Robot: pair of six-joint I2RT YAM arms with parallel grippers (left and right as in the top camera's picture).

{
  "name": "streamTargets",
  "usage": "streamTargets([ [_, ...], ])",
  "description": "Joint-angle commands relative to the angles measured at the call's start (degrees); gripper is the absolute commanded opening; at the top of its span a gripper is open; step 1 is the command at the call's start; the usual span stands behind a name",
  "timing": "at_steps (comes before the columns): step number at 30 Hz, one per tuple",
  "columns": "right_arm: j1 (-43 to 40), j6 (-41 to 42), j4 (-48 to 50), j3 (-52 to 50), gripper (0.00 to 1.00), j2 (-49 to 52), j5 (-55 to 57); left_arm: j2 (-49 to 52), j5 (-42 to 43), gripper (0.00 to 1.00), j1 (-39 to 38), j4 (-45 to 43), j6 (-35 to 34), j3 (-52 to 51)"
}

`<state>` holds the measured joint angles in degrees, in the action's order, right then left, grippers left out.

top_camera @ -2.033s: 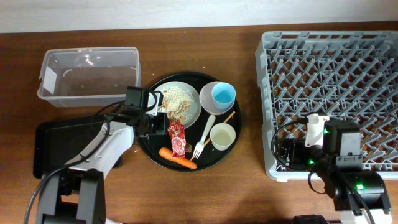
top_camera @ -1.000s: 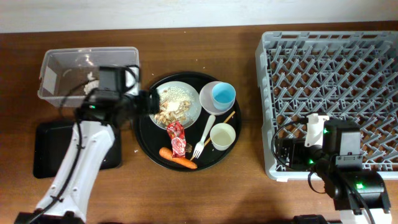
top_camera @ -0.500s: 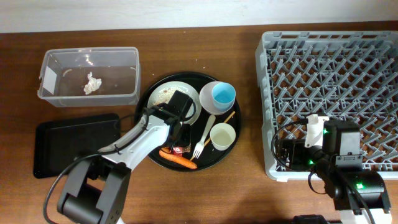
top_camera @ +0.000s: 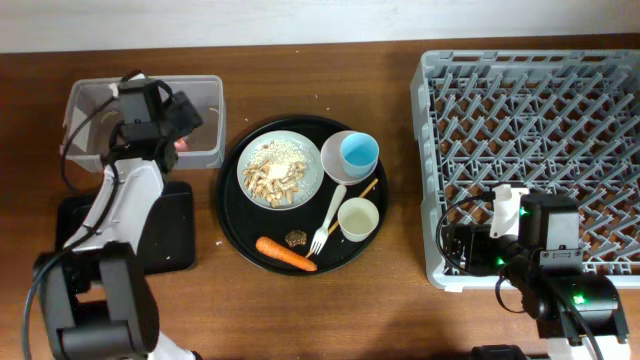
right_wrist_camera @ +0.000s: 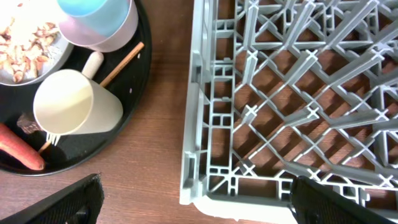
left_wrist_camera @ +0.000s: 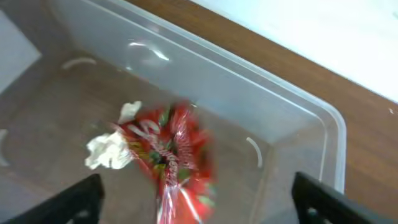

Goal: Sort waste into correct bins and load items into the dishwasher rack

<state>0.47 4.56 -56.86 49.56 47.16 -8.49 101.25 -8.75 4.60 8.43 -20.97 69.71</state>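
Two pieces of waste are inside the clear plastic rectangular tub (left_wrist_camera: 292,118): the red snack wrapper (left_wrist_camera: 174,155), which looks blurred, and the crumpled white napkin (left_wrist_camera: 109,149) just beside it. The left end effector (left_wrist_camera: 196,196) hangs above them with its fingers spread wide and touches nothing. The right end effector (right_wrist_camera: 196,199), also spread and empty, is over the near edge of the large square grey plastic dishwasher rack (right_wrist_camera: 280,93).

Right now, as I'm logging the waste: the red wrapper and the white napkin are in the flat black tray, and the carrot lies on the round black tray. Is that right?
Not quite. The left wrist view shows the red wrapper and the white napkin in the clear tub, not the flat black tray. The carrot does lie on the round black tray.
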Motion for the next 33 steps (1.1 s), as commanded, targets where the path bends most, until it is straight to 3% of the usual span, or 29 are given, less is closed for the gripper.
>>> streamTargets([
  [1,0.2,0.4,0.1,1.0,0.99,-0.2,0.1,-0.3,4.0,0.99,0.1,1.7,8.3,1.9],
  [3,0.2,0.3,0.1,1.0,0.98,-0.2,0.1,-1.0,4.1,0.99,0.0,10.1,8.3,5.7],
  [5,0.2,0.4,0.1,1.0,0.99,-0.2,-0.4,-3.5,7.3,0.99,-2.2,23.9,8.3,9.5],
  [7,0.2,0.4,-0.2,1.0,0.99,-0.2,-0.2,-7.9,16.9,0.99,-10.0,37.9,8.3,9.6],
  [9,0.2,0.4,-0.4,1.0,0.99,-0.2,0.1,-7.7,22.2,0.99,-18.5,44.6,8.2,9.5],
  [13,0.2,0.4,-1.5,1.0,0.99,-0.2,0.2,-2.3,22.3,0.99,-36.2,45.8,8.2,9.4],
  [17,0.2,0.3,-1.7,1.0,0.99,-0.2,0.2,6.1,22.8,0.96,-39.8,41.8,7.3,9.4],
  [18,0.2,0.4,-1.7,1.0,0.99,-0.2,0.2,7.7,22.7,0.89,-40.2,41.0,7.3,9.4],
  [20,0.2,0.4,-2.0,1.0,0.99,-0.2,0.2,8.4,22.7,0.22,-40.2,38.8,7.3,9.5],
  [22,0.2,0.4,-2.1,1.0,0.99,-0.2,0.2,8.4,22.7,0.12,-40.2,37.6,7.3,9.5],
  [23,0.2,0.4,-2.1,1.0,0.99,-0.2,0.2,8.4,22.8,0.02,-40.2,37.4,7.3,9.5],
  [27,0.2,4.5,-2.7,1.0,0.99,-0.2,7.3,6.3,22.9,0.00,-39.2,38.4,7.5,10.3],
  [30,-4.1,6.6,0.9,1.0,0.99,0.0,9.1,-2.9,30.0,0.00,-33.1,38.7,10.7,11.8],
  [31,-6.3,0.6,3.8,1.0,0.99,0.9,-1.4,-5.3,38.5,0.00,-29.5,35.7,12.7,11.8],
  [33,-8.4,-9.0,6.8,1.0,0.99,5.7,-24.5,-5.1,66.0,0.00,-23.6,28.3,13.4,11.8],
])
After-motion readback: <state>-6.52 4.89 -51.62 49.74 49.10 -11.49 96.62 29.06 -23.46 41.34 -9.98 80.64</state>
